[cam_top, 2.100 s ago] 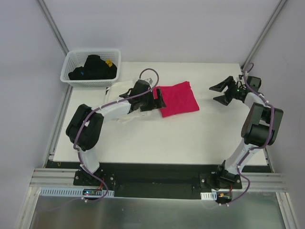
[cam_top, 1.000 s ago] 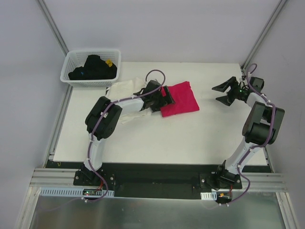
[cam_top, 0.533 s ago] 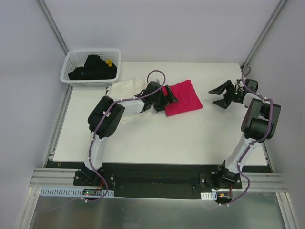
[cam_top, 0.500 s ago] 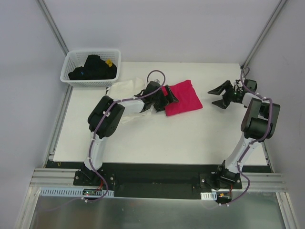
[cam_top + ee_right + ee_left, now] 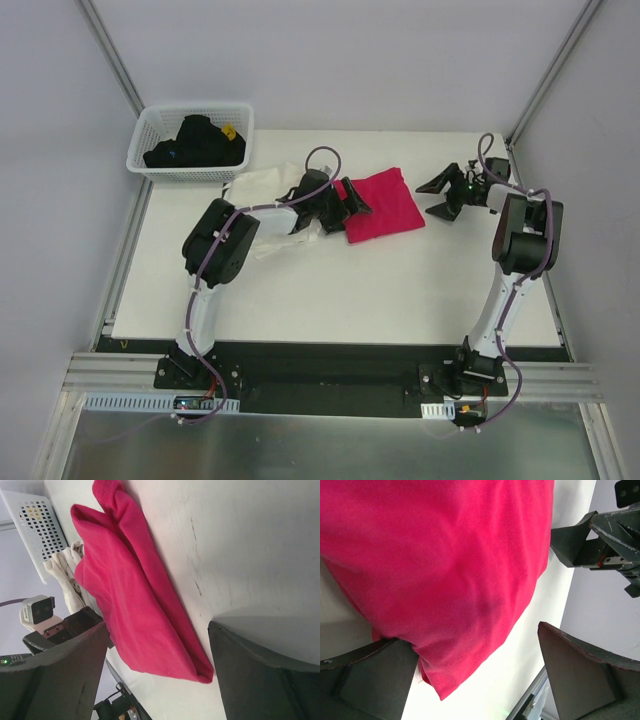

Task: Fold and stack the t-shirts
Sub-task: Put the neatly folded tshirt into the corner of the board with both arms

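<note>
The right gripper has swung in from the table's right edge and now hangs just right of the red t-shirt, jaws spread wide and empty. The left gripper has pushed further right, nudging the shirt that way. Its jaws are fully spread, with one finger against the shirt's left edge and nothing clamped.

With a gripper on each side, the next move is probably a two-handed lift or squaring-up.

The red shirt lies mid-table as a folded, near-square packet. Its slightly longer axis runs left to right, with the right end skewed a little farther away.

The cream t-shirt lies crumpled just to the left, partly under the left arm, and looks not yet folded.
</note>
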{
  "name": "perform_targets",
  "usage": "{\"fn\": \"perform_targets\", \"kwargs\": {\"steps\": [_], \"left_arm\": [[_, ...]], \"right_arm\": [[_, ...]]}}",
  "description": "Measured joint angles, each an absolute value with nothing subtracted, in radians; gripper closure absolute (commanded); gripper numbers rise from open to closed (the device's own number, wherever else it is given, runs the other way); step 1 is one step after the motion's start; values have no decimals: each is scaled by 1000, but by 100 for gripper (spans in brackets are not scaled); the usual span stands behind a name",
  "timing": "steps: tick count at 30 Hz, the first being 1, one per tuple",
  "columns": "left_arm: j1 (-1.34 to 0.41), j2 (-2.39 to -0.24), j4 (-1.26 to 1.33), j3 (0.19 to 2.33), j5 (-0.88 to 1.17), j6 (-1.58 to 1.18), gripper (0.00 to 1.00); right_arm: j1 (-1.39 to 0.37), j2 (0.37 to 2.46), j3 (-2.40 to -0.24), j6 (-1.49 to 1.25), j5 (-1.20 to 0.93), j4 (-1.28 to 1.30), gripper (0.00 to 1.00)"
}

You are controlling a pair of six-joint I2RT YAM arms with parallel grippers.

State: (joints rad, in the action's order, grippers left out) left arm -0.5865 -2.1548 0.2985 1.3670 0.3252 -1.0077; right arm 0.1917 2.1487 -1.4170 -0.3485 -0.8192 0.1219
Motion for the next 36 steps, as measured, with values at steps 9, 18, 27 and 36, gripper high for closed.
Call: {"fn": "perform_targets", "kwargs": {"steps": [9,18,27,36], "left_arm": [[-556,-2172,311,1374,372,-1008,2],[-538,-2188,321,1387,412,-1011,2],[-534,-2191,323,1388,423,-1015,3],[-534,-2191,323,1388,424,-1014,3]], "right_arm": [[154,2208,-1502,-374,-818,111,17],[97,2240,-1545,-392,-826,99,17],[54,2246,-1545,-418,-831,72,19],[20,2212,-1412,-486,-853,-69,40]]}}
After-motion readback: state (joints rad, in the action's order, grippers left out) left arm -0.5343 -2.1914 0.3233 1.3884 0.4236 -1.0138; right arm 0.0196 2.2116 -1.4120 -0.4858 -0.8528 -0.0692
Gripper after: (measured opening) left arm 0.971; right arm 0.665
